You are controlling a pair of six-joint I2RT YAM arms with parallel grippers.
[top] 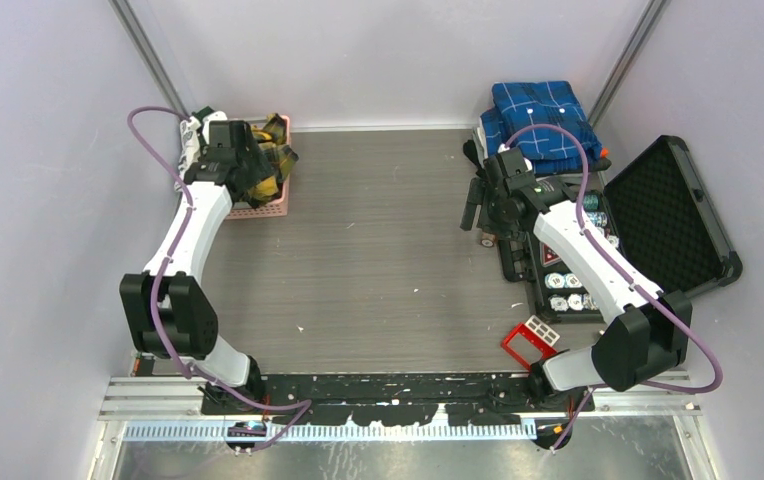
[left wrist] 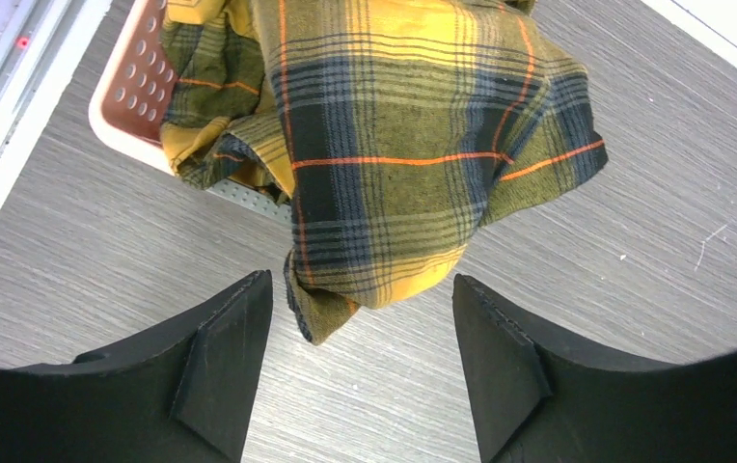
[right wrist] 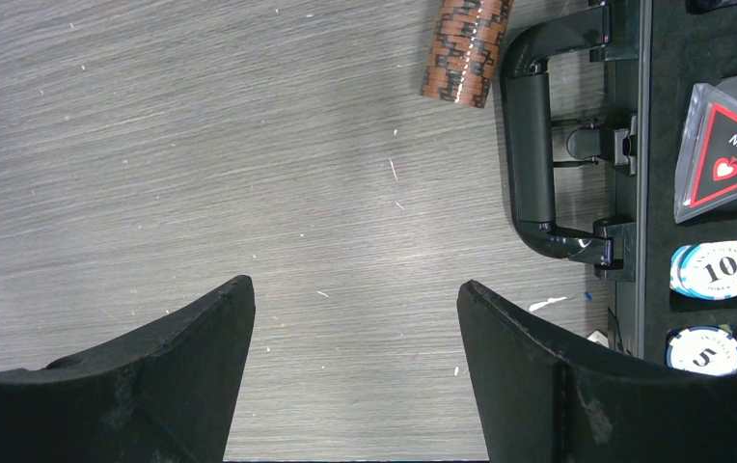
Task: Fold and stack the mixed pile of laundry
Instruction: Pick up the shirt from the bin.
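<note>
The mixed laundry pile shows as a yellow-and-black plaid shirt (left wrist: pixel 413 145) that spills out of a pink lattice basket (left wrist: pixel 128 87) onto the table. In the top view the shirt (top: pixel 276 158) sits in the basket (top: pixel 263 210) at the far left. My left gripper (left wrist: pixel 362 280) is open just above the shirt's hanging tip; the fingers (left wrist: pixel 225 357) stand either side of it without touching. In the top view the left gripper (top: pixel 253 165) hovers over the basket. My right gripper (right wrist: pixel 355 285) is open over bare table, nothing between its fingers, and appears at right centre (top: pixel 478 215).
A folded blue plaid shirt (top: pixel 543 125) lies at the back right. An open black case (top: pixel 673 215) with poker chips (right wrist: pixel 722 270) lies right of the right gripper, its handle (right wrist: pixel 531 164) close by. A brown chip stack (right wrist: pixel 463 48) lies on the table. A small red frame (top: pixel 530 342) is near the right base.
</note>
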